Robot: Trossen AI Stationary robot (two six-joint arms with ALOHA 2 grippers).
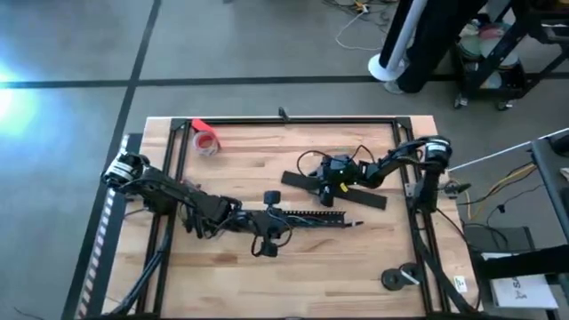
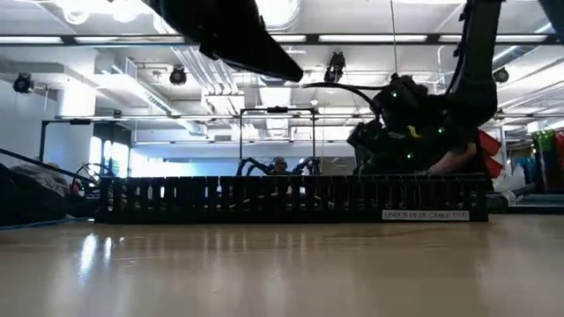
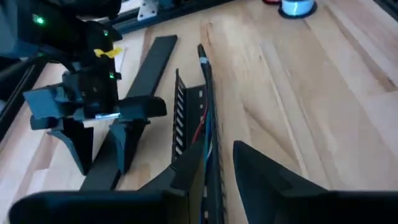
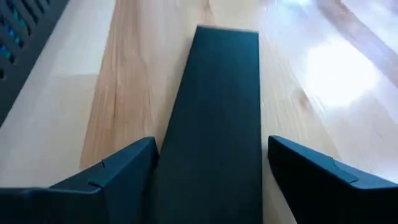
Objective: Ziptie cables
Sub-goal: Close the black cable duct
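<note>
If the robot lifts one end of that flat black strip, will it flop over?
It probably stays fairly stiff: the flat black strip lies dead straight with crisp edges. It is likely light, being so thin. Its smooth face might slip between the right gripper fingers.

Overhead, table-level, two close wrist views

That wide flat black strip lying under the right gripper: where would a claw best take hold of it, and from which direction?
Probably from straight above, across its narrow width. The flat black strip lies flat on the table, long and thin, so only its two long edges offer purchase. The right gripper is open, one finger outside each edge, already suited to that pinch.
</note>
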